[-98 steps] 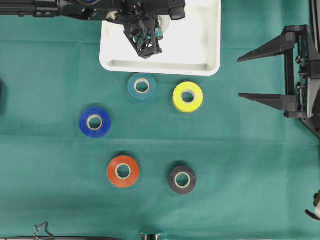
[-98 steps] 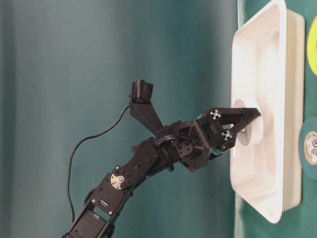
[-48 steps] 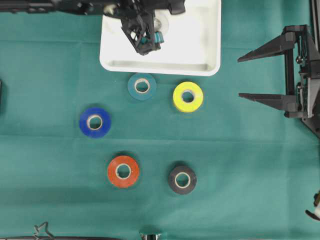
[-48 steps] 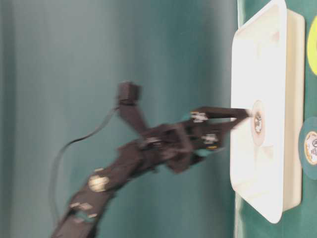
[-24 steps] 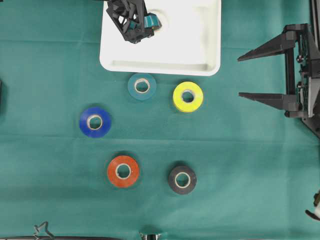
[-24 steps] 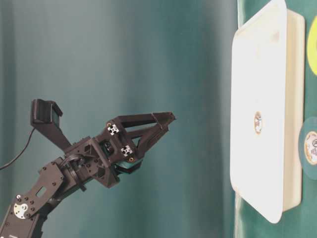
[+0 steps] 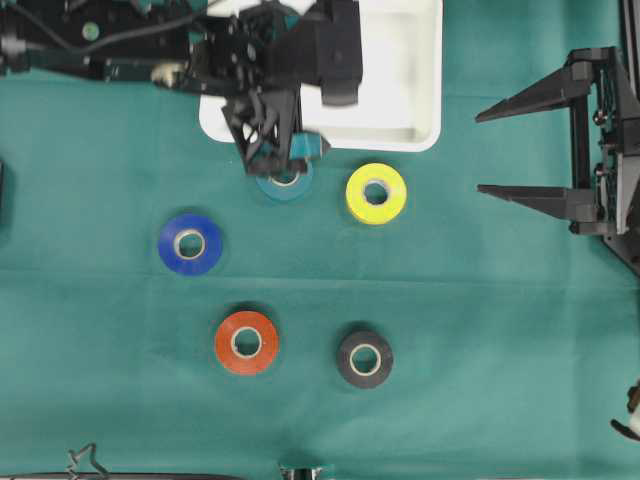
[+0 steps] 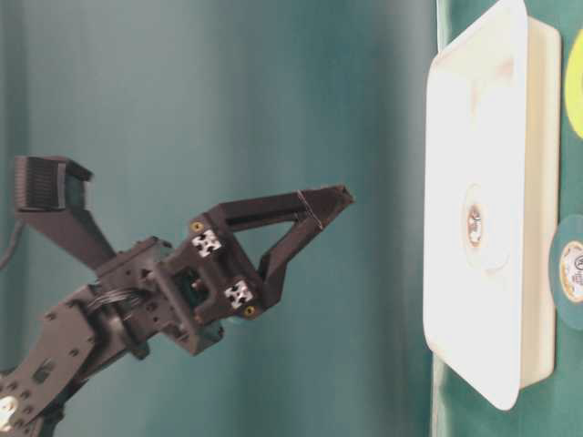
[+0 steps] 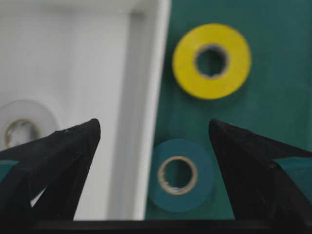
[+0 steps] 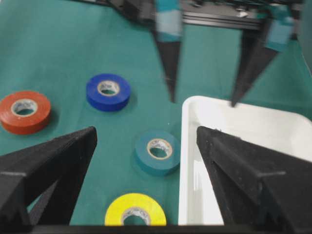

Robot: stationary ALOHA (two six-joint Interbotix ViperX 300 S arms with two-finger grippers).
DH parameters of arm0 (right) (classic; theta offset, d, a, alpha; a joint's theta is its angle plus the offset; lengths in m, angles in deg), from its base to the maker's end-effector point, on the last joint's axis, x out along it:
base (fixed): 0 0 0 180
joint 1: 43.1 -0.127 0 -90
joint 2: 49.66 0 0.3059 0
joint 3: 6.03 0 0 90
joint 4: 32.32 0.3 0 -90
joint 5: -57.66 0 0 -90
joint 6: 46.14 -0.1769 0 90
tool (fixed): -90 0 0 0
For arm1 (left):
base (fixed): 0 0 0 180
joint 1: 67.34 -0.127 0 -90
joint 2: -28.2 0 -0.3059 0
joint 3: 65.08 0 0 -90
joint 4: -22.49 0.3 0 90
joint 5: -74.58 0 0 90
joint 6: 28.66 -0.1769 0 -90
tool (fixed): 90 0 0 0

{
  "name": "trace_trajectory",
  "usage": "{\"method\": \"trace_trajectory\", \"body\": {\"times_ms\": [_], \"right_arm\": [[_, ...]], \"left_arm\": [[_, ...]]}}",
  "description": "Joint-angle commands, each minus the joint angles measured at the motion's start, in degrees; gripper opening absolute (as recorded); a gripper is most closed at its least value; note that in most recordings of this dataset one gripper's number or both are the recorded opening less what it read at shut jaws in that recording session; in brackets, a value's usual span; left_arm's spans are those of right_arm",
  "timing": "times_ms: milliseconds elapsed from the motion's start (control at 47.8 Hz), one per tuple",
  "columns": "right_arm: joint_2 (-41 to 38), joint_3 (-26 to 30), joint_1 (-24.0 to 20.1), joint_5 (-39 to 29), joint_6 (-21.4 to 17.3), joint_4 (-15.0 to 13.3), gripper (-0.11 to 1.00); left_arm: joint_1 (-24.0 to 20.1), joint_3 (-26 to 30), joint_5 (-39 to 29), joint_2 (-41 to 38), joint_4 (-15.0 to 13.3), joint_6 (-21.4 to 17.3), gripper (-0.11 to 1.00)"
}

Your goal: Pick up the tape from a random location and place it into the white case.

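A white tape roll (image 9: 22, 126) lies flat inside the white case (image 7: 425, 130), with no gripper touching it. My left gripper (image 7: 275, 160) hangs open and empty well above the table (image 8: 332, 205). It straddles the case's front rim (image 9: 153, 127), one finger over the case and the other over the cloth. The teal tape roll (image 9: 181, 174) lies just below it on the cloth, beside the rim. My right gripper (image 7: 480, 155) stands open and empty at the right edge, far from every roll.
On the green cloth lie a yellow roll (image 7: 376, 193), a blue roll (image 7: 190, 244), an orange-red roll (image 7: 246, 342) and a black roll (image 7: 365, 359). The left arm crosses the case's left part.
The left gripper drew up and away from the white roll, leaving it in the case, then swung forward to the case's front rim above the teal roll. The right arm stayed still.
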State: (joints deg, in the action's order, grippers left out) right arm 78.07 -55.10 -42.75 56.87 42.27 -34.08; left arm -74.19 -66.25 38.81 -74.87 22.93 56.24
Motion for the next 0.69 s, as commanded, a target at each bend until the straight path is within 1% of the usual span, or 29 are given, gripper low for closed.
{"method": "trace_trajectory", "body": {"times_ms": [0, 209, 356, 523, 669], "right_arm": [[-0.2, 1.7, 0.1, 0.4, -0.1, -0.1, 0.92], [-0.1, 1.7, 0.1, 0.2, -0.3, 0.0, 0.92], [0.2, 1.7, 0.1, 0.2, -0.3, 0.0, 0.92], [0.5, 1.8, 0.1, 0.2, -0.2, 0.0, 0.92], [0.5, 1.7, 0.1, 0.2, 0.0, 0.0, 0.92]], "left_arm": [[1.0, 0.4, 1.1, 2.5, -0.1, 0.2, 0.98], [0.7, -2.2, 2.1, 6.2, -0.1, 0.2, 0.98], [0.7, -6.2, 4.6, 11.1, -0.1, 0.2, 0.98], [0.7, -14.2, 10.8, 19.2, -0.3, 0.2, 0.98], [0.8, -22.1, 16.2, 26.7, -0.4, 0.3, 0.98]]}}
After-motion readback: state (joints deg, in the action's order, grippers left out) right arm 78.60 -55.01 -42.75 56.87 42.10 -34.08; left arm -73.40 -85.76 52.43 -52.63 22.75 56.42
